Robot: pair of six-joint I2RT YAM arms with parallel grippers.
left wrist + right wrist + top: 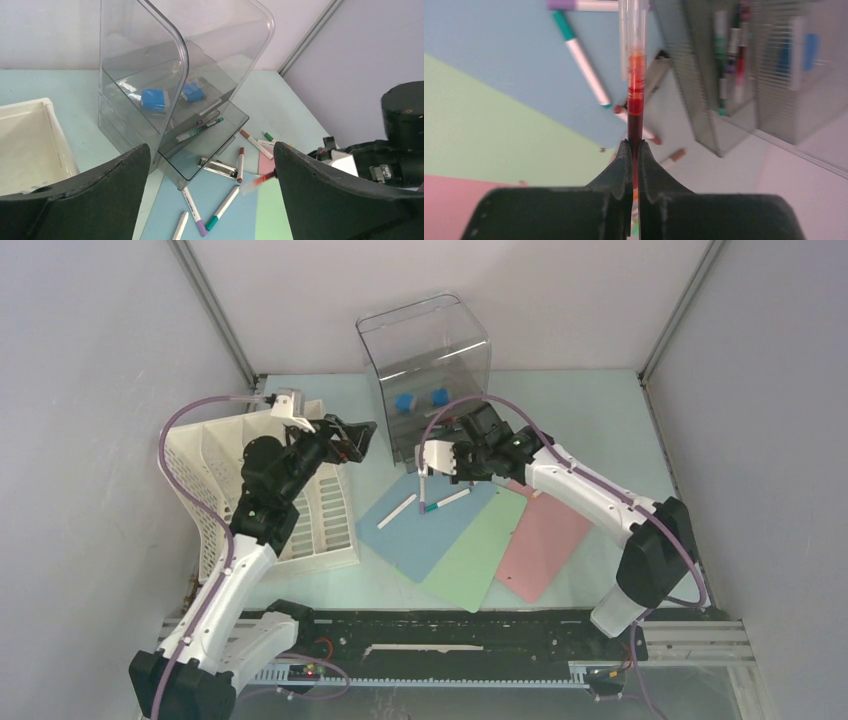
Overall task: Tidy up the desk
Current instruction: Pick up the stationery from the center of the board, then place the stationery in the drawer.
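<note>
- While the right gripper (634, 147) is clenched on a red pen (636, 85), pinching it at the dark lower barrel with the clear end sticking out ahead, the left gripper (352, 440) hangs with its jaws spread wide and nothing between them.
- The desk (600, 410) fills the middle of the top view, its bare pale surface showing at the upper right and along the lower edge in front of the black rail.
- A clear drawer box (425, 340) stands at the upper centre; its lowest drawer (210, 135) is pulled out with markers already inside.
- A white file rack (300, 520) lies at the left.
- Blue (420, 530), green (480, 550) and pink (545, 540) folders fan out overlapping at the centre.
- Loose markers, one teal-capped (447, 501), and a binder clip (217, 167) lie on the blue folder and the desk beside it.
- The desk itself looks rigid, heavy and fixed, with a smooth, probably slick top. It is not something to grip, so the handling falls on what lies on it.
- The pens are likely light and prone to roll, so mid-barrel is the best hold. The folders look thin and floppy and would need lifting by a free edge.
</note>
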